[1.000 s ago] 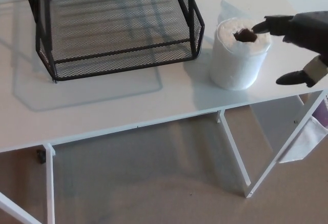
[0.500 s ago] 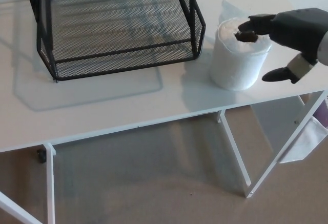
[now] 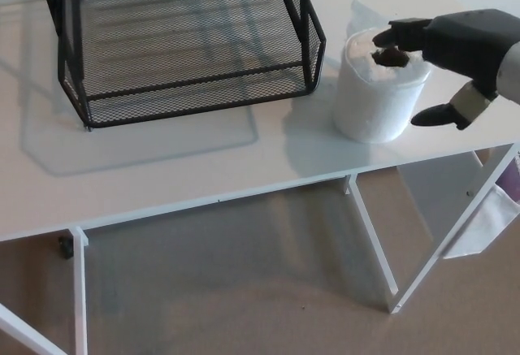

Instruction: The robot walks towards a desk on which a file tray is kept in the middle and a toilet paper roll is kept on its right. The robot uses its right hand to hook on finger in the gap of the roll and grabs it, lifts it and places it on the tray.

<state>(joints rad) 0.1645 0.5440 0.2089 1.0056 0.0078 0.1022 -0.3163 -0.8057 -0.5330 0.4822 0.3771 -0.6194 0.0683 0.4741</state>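
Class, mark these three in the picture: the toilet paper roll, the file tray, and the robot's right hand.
toilet paper roll point(image 3: 370, 107), head view, on its white side wall.
file tray point(image 3: 195, 83), head view, on the front mesh wall.
right hand point(image 3: 459, 46), head view, on the black back of the hand.

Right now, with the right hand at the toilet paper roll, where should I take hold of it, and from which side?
Hook the core. The toilet paper roll stands upright on the desk, so its dark centre hole faces up. Come from above and from the right, where the right hand already hangs with one finger over the hole and the thumb out beside the wall. The file tray crowds the left side.
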